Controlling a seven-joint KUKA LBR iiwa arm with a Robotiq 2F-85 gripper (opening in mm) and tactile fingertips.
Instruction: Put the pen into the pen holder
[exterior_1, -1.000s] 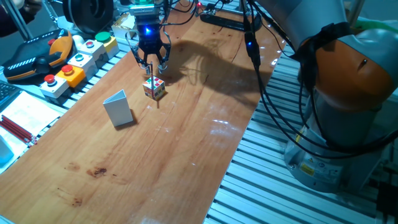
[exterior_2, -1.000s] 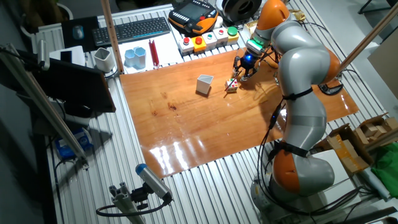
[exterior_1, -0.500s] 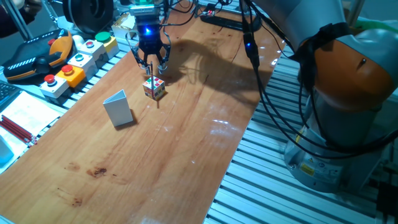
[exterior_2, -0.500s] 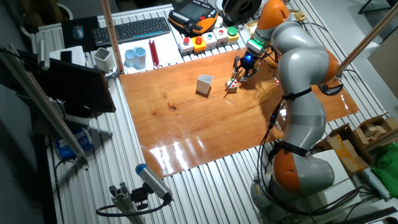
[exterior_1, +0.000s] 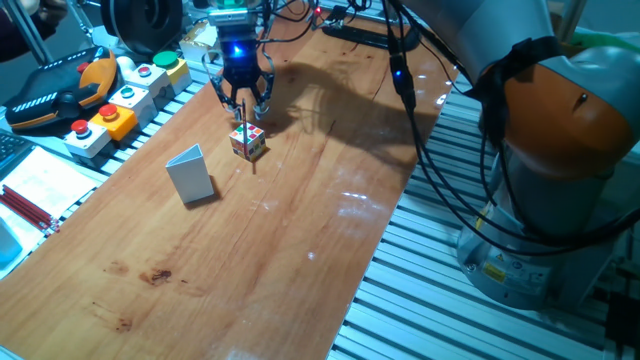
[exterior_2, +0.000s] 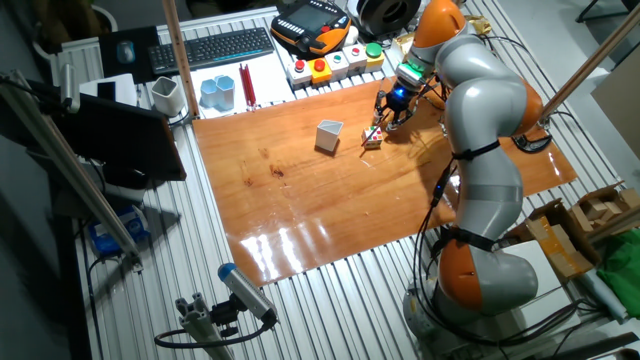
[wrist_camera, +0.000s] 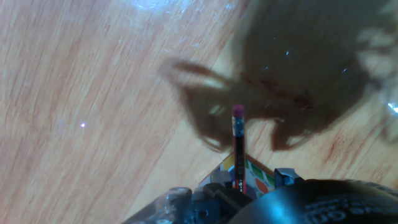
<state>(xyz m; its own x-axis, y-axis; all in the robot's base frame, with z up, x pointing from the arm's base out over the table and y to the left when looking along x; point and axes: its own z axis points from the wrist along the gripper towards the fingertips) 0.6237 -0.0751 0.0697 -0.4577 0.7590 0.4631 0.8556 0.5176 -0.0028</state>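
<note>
Near the glossy wooden worktop's far edge, the black two-finger gripper (exterior_1: 243, 103) is part open by the thin reddish pen (wrist_camera: 238, 149) at a multicoloured cube (exterior_1: 247, 142), the pale grey slant-topped pen holder (exterior_1: 190, 173) standing apart.

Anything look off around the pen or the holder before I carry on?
One oddity: the pen is not flat on the table; it slants against the puzzle cube, by the gripper. The pen holder stands upright, apart from them.

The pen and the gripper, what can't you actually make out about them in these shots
- Pen: in the hand view its lower end is cut off by the gripper body; in both fixed views it is too thin to show detail.
- Gripper: whether its fingers touch the pen is too small to tell in the fixed views.
- Pen holder: its opening faces away in one fixed view.
</note>
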